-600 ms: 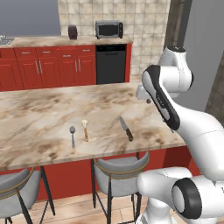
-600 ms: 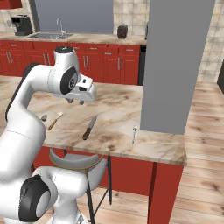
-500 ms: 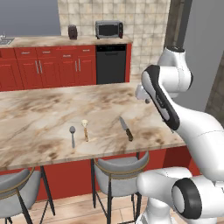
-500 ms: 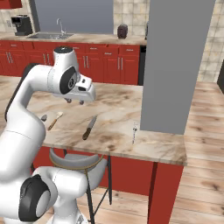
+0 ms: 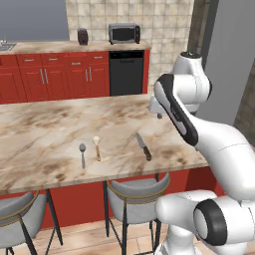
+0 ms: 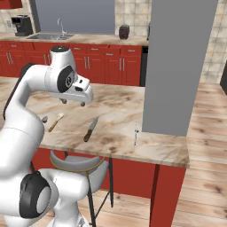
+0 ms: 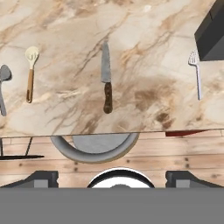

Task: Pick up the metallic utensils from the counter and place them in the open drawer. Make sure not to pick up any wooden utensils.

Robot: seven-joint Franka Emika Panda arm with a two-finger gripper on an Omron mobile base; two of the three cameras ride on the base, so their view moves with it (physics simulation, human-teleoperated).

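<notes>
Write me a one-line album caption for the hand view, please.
Looking down from the open gripper: grey spoon, wooden spoon, knife and pale spatula on the marble counter.

You have a microwave (image 5: 124,33) on the back worktop above a black dishwasher (image 5: 126,73). A small grey spatula (image 7: 196,72) lies near the grey pillar (image 6: 177,66).

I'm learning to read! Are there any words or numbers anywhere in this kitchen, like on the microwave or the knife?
No readable words or numbers anywhere.
Microwave: its panel is too small and blurred to read.
Knife: plain blade and handle, no lettering.
Coffee machine: no label readable.
</notes>
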